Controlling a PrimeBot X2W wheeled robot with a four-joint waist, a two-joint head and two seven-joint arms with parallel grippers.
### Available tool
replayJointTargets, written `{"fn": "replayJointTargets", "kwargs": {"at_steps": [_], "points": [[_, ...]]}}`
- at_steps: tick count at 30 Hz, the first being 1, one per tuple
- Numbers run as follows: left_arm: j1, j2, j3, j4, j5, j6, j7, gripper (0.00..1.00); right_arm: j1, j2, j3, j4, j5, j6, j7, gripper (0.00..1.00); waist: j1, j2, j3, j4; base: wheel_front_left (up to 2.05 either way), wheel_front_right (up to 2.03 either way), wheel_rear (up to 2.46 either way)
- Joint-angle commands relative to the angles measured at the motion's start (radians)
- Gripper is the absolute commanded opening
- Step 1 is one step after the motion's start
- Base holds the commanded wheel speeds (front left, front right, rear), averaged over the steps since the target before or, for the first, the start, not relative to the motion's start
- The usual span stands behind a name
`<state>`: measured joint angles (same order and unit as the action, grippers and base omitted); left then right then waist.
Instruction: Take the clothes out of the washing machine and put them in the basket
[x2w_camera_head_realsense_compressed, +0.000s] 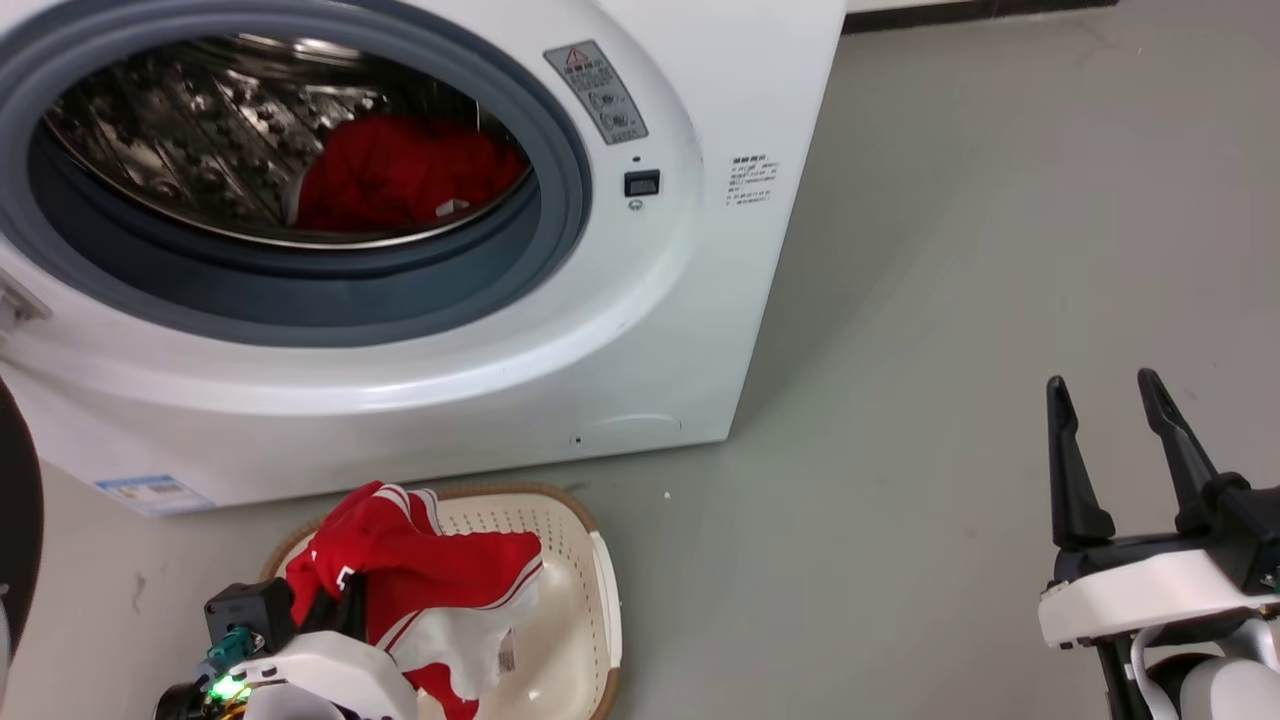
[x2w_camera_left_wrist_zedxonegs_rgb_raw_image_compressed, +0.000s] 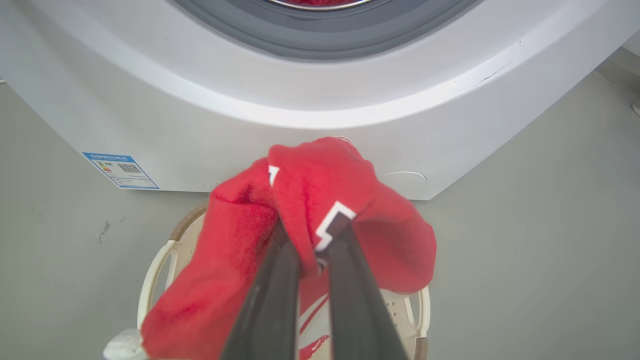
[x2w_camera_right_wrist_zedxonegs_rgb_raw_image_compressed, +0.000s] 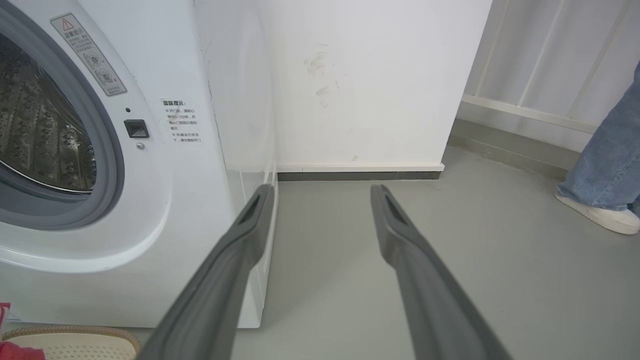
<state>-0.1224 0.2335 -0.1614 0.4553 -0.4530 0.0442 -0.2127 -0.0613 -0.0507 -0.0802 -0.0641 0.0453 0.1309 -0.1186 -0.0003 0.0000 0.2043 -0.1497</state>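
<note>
At ten o'clock of the head view we log the washer (x2w_camera_head_realsense_compressed: 650, 330): white, mouth open, a grey ring (x2w_camera_head_realsense_compressed: 300, 300) around a steel drum (x2w_camera_head_realsense_compressed: 180, 130). Grey floor (x2w_camera_head_realsense_compressed: 950, 300) runs from one to five o'clock. In the right wrist view a white wall (x2w_camera_right_wrist_zedxonegs_rgb_raw_image_compressed: 375, 75) stands at twelve, just beside the washer.

The basket (x2w_camera_head_realsense_compressed: 600, 590) sits on the floor at seven o'clock of the head view, just in front of the washer's base. It is cream and perforated, with a brown rim.

The jersey (x2w_camera_head_realsense_compressed: 430, 570), red with white striped trim, is bunched above the basket's nine o'clock side. Its lower folds lie inside the basket. A second red garment (x2w_camera_head_realsense_compressed: 400, 175) lies in the drum, at the four o'clock of the mouth.

A person's leg (x2w_camera_right_wrist_zedxonegs_rgb_raw_image_compressed: 610, 150) in blue jeans, with a pale shoe (x2w_camera_right_wrist_zedxonegs_rgb_raw_image_compressed: 600, 217), stands at three o'clock of the right wrist view.

Left gripper (x2w_camera_left_wrist_zedxonegs_rgb_raw_image_compressed: 312, 235): we note its fingers (x2w_camera_left_wrist_zedxonegs_rgb_raw_image_compressed: 270, 300) drawn close, pinching a fold of the jersey beside white lettering. The cloth drapes down both sides of them, over the basket.

Right gripper (x2w_camera_head_realsense_compressed: 1100, 382): it is at four o'clock of the head view, fingers (x2w_camera_right_wrist_zedxonegs_rgb_raw_image_compressed: 225, 290) spread wide, over the floor and well apart from the basket.

A blue label (x2w_camera_left_wrist_zedxonegs_rgb_raw_image_compressed: 120, 170) sits at nine o'clock of the left wrist view, on the washer's lower corner.
</note>
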Motion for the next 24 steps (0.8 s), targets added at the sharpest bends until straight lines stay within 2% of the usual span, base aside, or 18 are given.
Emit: {"fn": "replayJointTargets", "kwargs": {"at_steps": [1,4,11,24], "points": [[-0.010,-0.007,-0.001,0.017,-0.007,-0.008,0.000,0.00,-0.017,0.001,0.007,-0.011,0.005,0.000,0.002,1.00,0.0003,0.0000,0.036,-0.003,0.00,0.00,0.00],[-0.038,-0.008,-0.004,0.038,-0.006,-0.008,0.002,0.00,-0.031,0.001,0.010,-0.022,0.006,0.000,0.000,1.00,0.0003,0.0000,0.074,-0.009,0.00,0.00,0.00],[-0.167,0.023,-0.001,0.157,-0.004,-0.038,-0.010,0.00,-0.084,0.001,0.029,-0.024,0.026,0.000,-0.023,1.00,0.0003,0.0000,0.220,-0.052,0.00,0.00,0.00],[-0.326,0.014,-0.012,0.499,-0.006,-0.099,-0.045,0.00,-0.166,0.001,0.046,0.023,0.060,0.000,-0.085,1.00,0.0003,0.0000,0.384,-0.125,0.00,0.00,0.00]]}}
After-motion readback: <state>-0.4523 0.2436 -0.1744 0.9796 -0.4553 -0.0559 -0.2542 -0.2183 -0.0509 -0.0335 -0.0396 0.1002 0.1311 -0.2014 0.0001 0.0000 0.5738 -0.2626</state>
